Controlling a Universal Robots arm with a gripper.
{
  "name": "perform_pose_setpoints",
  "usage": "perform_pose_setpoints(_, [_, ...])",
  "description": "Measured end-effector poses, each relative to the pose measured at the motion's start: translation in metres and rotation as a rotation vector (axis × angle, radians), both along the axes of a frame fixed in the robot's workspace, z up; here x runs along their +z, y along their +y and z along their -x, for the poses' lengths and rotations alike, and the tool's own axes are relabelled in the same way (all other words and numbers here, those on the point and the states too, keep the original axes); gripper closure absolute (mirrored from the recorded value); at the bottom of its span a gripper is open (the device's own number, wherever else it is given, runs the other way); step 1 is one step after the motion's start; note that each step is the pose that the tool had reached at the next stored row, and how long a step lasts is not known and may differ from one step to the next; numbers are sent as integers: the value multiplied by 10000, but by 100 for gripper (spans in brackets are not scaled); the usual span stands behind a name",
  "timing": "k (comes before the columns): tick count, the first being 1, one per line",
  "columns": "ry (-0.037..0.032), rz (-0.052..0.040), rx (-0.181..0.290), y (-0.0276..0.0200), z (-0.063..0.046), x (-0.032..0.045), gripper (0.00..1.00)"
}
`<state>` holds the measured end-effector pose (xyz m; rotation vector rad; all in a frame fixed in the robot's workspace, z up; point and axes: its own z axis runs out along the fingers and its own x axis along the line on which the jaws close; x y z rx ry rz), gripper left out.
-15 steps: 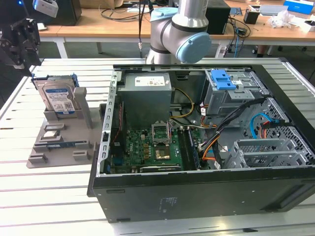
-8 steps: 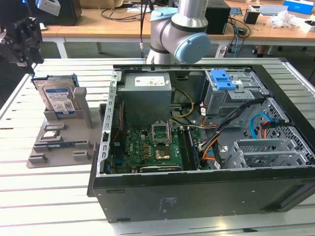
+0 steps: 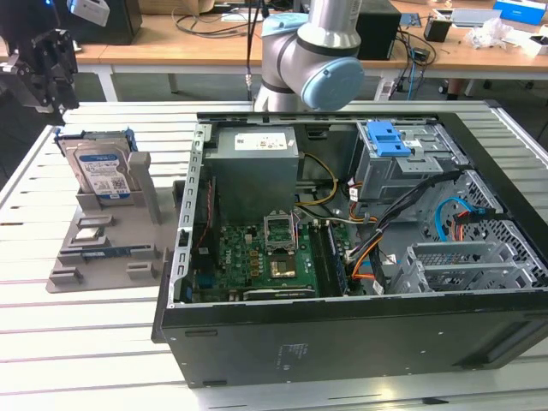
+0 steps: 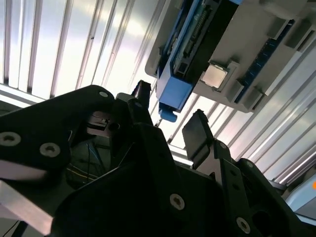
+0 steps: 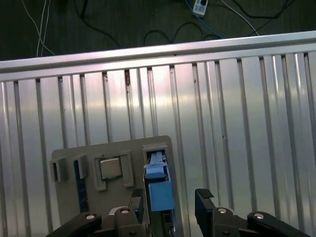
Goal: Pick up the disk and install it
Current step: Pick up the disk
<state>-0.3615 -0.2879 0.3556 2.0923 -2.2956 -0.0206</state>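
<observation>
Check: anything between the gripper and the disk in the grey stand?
Nothing visible. The open gripper hangs above the silver rectangular hard drive in its blue plastic carrier frame, upright in the grey slotted stand; just open air between them.

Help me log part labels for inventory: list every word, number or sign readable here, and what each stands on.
No text can be read; all the print is too small or blurred.
White-and-blue label on the disk: printed lines, unreadable.
White sticker on top of the power supply: unreadable.
Small pale mark on the near wall of the computer case: unreadable.
</observation>
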Motion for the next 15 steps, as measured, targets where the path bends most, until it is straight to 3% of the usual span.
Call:
perform_pose_setpoints(2, [5,2,203,9,-15,-60,46])
perform_pose_setpoints(6, [12,4,620,8,-33,-106,46])
perform_pose_setpoints(12, [17,8,1053,-43,-61,-181,46])
perform_pose_setpoints(13, [27,8,1296,-72,-85,-241,46])
perform_pose_setpoints(14, [48,6,1370,-105,-93,-406,46])
perform_pose_setpoints(15, [48,6,1394,-99,-101,-519,46])
